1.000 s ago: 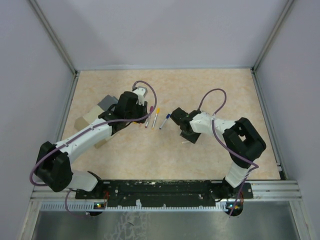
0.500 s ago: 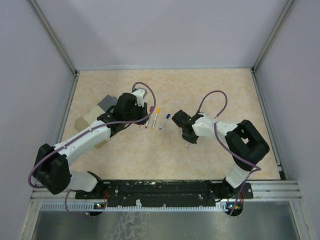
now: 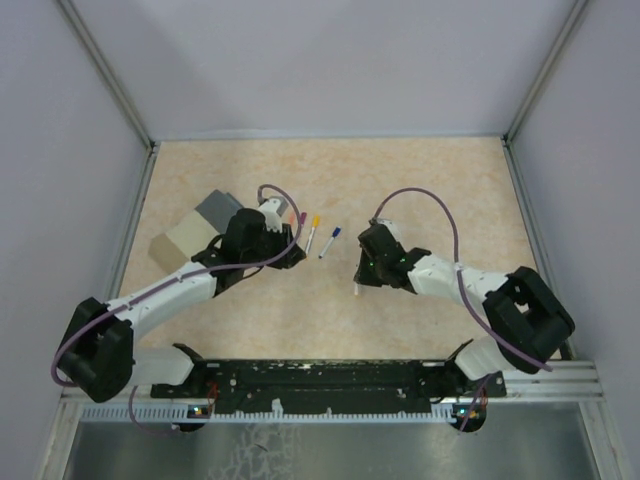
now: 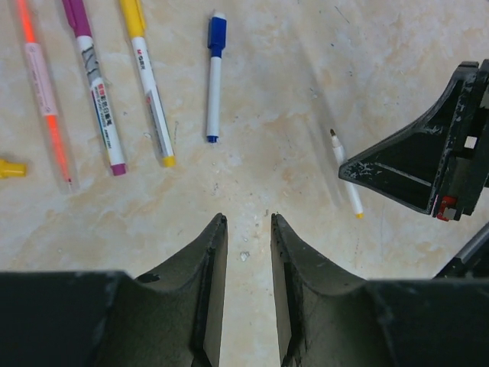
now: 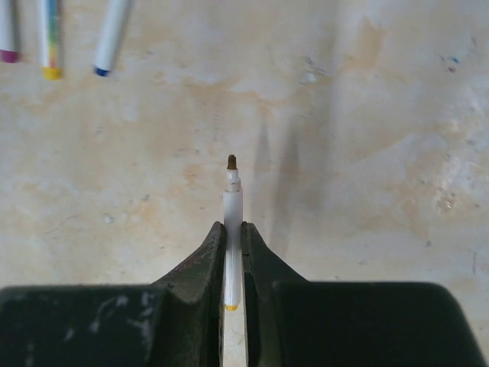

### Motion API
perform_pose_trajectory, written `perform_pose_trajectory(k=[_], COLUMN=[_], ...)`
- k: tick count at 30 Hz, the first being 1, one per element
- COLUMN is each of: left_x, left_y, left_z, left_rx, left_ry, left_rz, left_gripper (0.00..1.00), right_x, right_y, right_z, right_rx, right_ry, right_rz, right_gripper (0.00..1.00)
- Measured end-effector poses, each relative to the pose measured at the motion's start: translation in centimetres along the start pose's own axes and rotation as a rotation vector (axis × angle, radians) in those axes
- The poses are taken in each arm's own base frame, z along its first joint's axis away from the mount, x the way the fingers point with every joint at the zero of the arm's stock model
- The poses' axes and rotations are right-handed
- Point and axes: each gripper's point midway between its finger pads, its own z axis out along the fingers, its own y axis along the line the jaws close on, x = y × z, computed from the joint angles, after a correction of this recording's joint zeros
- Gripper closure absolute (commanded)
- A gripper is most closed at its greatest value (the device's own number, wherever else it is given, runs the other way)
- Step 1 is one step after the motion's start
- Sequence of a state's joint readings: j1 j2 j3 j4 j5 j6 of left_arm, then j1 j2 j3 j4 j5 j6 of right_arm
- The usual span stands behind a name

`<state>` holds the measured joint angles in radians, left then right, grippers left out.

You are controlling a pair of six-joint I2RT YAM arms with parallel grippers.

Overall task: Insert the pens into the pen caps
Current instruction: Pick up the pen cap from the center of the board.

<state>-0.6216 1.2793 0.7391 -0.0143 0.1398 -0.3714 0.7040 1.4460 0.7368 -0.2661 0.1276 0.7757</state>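
Currently the right gripper (image 5: pixel 233 229) pinches an uncapped white pen (image 5: pixel 232 200) around its middle, where capping pressure could pivot it; the left gripper (image 4: pixel 248 226), narrowly parted, hovers empty near a loose yellow cap (image 4: pixel 9 167).

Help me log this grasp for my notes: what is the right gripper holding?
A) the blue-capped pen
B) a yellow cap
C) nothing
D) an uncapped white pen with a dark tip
D: in the right wrist view the right gripper pinches a thin white pen, its dark tip poking out ahead.
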Motion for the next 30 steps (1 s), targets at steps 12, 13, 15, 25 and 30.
perform_pose_trajectory(k=[12,13,15,25,30], left_x=[-0.2,-0.1,0.0,0.7,0.4], left_y=[-3.2,-3.4,-3.6,-4.6,-5.2], left_z=[0.5,0.5,0.7,1.2,1.2], left_rx=[0.181,0.193,0.209,0.275,0.309], left_ry=[-0.046,-0.044,-0.038,-0.023,-0.032], left_rz=[-0.106,-0.118,-0.131,-0.173,-0.178], left_gripper=[0.62,0.61,0.58,0.51,0.50], right_x=[-3.3,-3.4,-3.5,-5.7,-6.0], right_y=[6.4,6.8,7.4,10.5,11.1], right_z=[-2.5,-2.7,-2.9,-5.7,-6.2], right_rx=[-0.325,-0.350,-0.391,-0.582,-0.616], right_ry=[-0.125,-0.133,-0.145,-0.220,-0.221], right_rz=[0.034,0.056,0.093,0.223,0.244], right_gripper=[0.92,0.92,0.92,0.92,0.92])
